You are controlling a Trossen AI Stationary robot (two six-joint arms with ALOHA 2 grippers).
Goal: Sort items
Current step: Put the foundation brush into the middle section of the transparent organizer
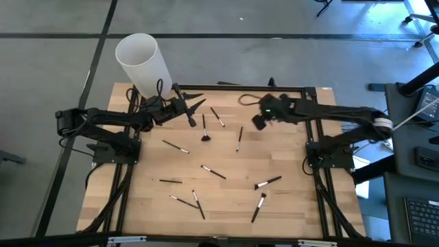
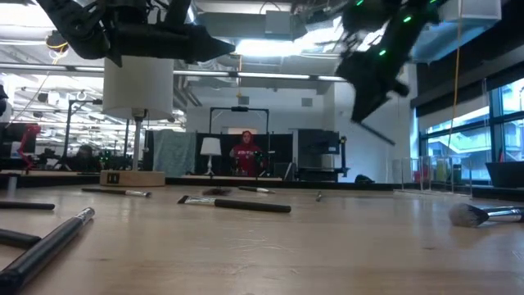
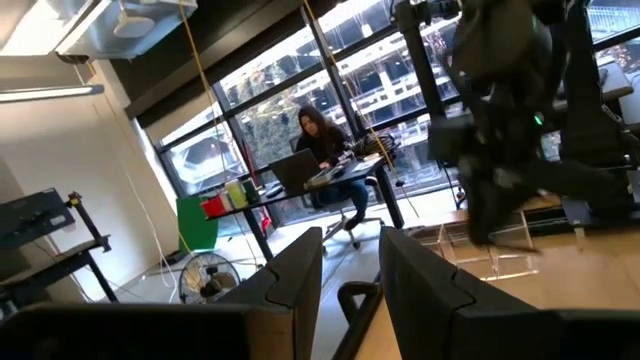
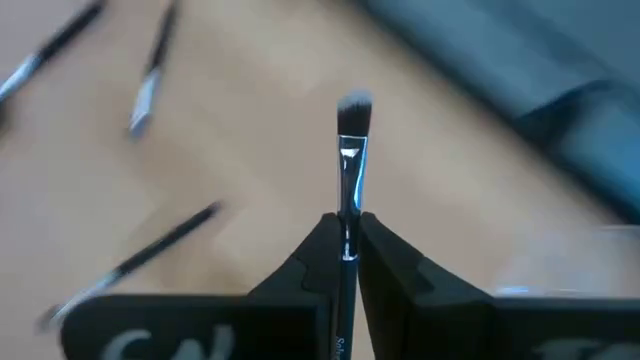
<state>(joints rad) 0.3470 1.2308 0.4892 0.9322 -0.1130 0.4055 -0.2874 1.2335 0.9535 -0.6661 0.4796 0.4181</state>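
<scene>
Several slim dark makeup brushes lie flat and scattered on the wooden table (image 1: 288,206), among them one at the middle (image 1: 213,171) and one at the near right (image 1: 258,207). My right gripper (image 1: 259,122) hangs above the far right part, tipped downward, shut on one brush (image 4: 350,160). My left gripper (image 1: 195,105) is raised near the far left, pointing about level, its fingers (image 3: 300,275) standing apart. A dark brush (image 1: 191,118) shows right beside it; whether the two touch I cannot tell. My right gripper pinches the brush's dark handle (image 4: 347,240) between its two fingertips, just behind the silver ferrule. The brush lies along the fingers and sticks out forward past them, its dark tuft (image 4: 355,110) leading. It is lifted clear of the table.
A big white cylinder (image 1: 142,62) stands upright at the table's far left corner. Black frame rails (image 1: 322,199) run along both sides. More brushes (image 2: 233,205) lie across the middle and near part. A person sits at a desk (image 3: 320,140) in the room beyond.
</scene>
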